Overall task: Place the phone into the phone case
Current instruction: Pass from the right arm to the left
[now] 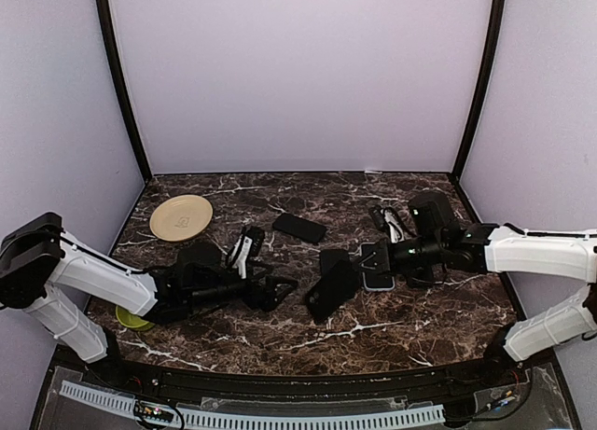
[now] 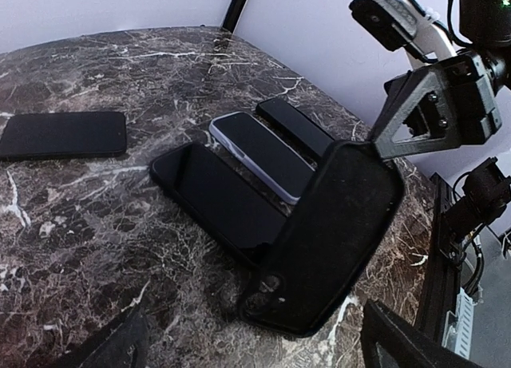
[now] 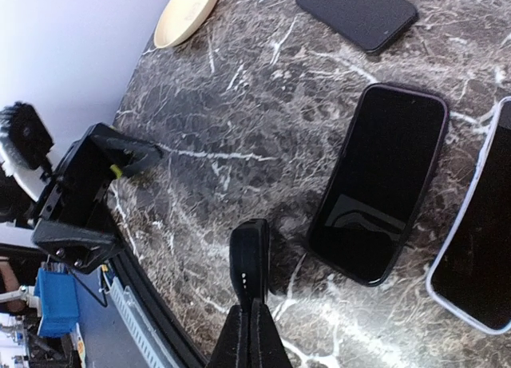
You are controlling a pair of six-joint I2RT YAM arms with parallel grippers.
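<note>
Though unclear overhead, phone case (image 2: 335, 232) tilted.

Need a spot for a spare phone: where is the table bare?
Bare: the far strip behind the plate and lone black phone; the near-right marble in front of the right gripper. Crowded: centre, where the tilted case, two flat phones and the left gripper cluster.
</note>
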